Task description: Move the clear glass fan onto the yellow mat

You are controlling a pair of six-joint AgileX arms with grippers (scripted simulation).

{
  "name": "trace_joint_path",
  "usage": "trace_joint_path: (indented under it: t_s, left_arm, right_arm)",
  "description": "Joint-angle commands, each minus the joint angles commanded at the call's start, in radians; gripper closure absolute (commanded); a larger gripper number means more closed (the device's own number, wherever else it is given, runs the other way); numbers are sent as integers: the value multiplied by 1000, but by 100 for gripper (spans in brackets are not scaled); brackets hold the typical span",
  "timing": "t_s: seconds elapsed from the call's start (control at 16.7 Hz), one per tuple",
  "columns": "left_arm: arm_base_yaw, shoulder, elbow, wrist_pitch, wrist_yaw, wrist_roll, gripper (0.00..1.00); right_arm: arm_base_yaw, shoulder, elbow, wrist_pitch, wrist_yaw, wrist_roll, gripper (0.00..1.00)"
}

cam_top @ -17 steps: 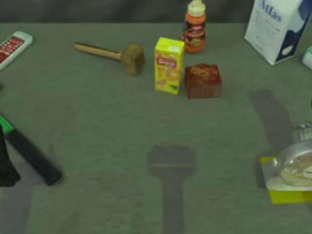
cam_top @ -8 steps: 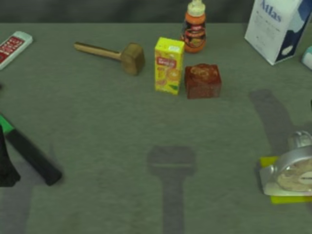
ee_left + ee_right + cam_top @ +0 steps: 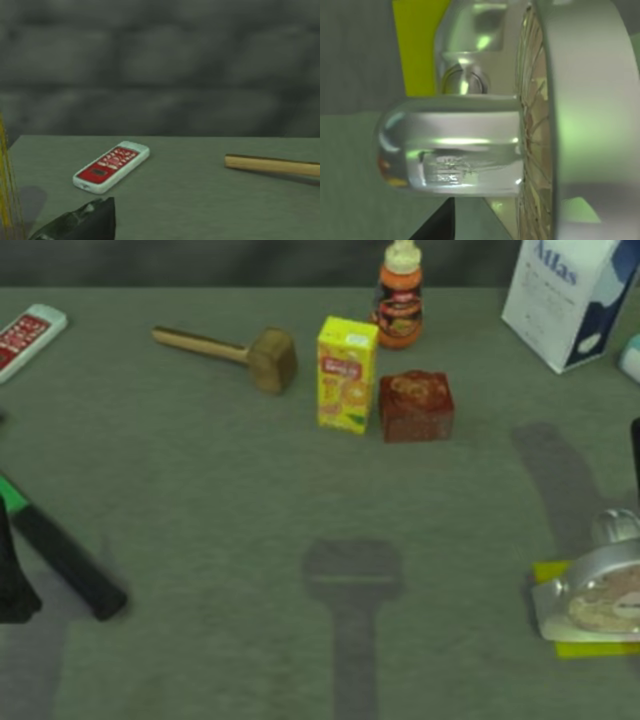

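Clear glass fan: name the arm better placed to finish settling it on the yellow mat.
Right. The clear glass fan sits over the thin yellow mat at the table's right edge; the left arm is parked far left.

One mallet [image 3: 255,353], two cartons [image 3: 346,374], one bottle [image 3: 399,295], perhaps one remote [image 3: 28,334].

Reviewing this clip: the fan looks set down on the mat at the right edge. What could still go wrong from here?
1. The clear glass fan sits on the yellow mat at the top view's right edge and is cut off by it, so full placement cannot be confirmed.
2. The right wrist view shows the fan very close, so a careless retreat might nudge it.
3. The left arm is parked at the left.
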Motion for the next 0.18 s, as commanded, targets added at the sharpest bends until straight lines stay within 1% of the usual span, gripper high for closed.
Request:
trace_joint_path:
  t_s: [0.18]
  left_arm:
    - [0, 0, 0, 0, 0, 0, 0]
  right_arm:
    - [0, 0, 0, 0, 0, 0, 0]
